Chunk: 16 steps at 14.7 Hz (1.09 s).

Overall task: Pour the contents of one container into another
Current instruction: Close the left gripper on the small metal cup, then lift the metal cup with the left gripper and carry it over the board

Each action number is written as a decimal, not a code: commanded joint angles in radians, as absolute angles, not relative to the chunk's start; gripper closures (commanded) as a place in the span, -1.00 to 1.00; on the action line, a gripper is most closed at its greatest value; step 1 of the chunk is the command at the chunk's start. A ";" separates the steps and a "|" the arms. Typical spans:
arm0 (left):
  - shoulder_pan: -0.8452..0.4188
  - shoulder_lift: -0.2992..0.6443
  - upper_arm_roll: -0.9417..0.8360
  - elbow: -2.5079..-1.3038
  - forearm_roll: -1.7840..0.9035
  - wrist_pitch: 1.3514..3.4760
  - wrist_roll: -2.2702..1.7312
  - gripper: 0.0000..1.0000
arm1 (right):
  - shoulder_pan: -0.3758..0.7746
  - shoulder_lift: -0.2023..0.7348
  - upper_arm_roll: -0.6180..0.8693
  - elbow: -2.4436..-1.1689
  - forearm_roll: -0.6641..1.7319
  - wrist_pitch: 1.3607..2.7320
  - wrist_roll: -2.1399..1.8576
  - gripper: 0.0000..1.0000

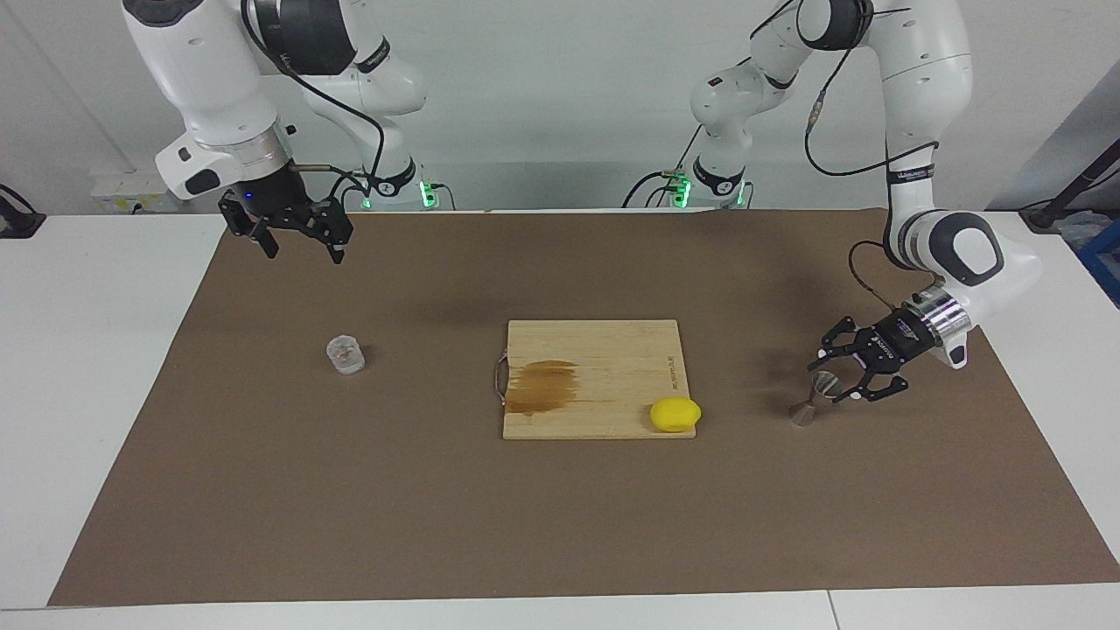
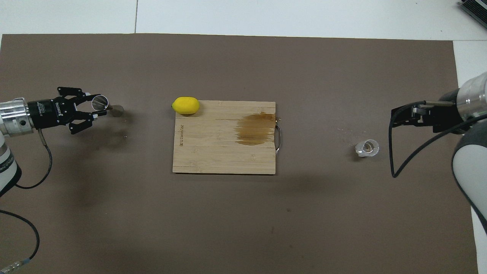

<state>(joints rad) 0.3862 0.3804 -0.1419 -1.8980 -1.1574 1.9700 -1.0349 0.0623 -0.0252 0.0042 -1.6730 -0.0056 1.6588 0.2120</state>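
Brown matting point(image 1: 560, 525) is covering the tabletop. Toward the left arm's edge, the left gripper point(image 1: 829, 378) is closing its jaws around the upper cone of the steel jigger point(image 1: 812, 398), which is standing on the mat. Toward the right arm's edge, the right gripper point(image 1: 302, 249) is hanging open in the air, with the glass tumbler point(image 1: 345, 354) sitting on the mat.

A small engraved brand line runs along the cutting board point(image 2: 213, 152) near its edge, the letters too small to read.
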 commanded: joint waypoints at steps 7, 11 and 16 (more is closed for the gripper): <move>0.380 0.348 -0.143 -1.869 -1.161 1.876 -1.023 1.00 | 0.055 -0.032 0.009 -1.675 0.012 1.641 0.244 -1.00; 0.339 0.290 -0.144 -1.829 -1.106 1.824 -1.055 1.00 | 0.048 -0.034 0.009 -1.681 0.014 1.655 0.245 -1.00; 0.184 0.161 -0.143 -1.832 -1.054 1.841 -1.161 1.00 | 0.046 -0.034 0.009 -1.678 0.014 1.652 0.244 -1.00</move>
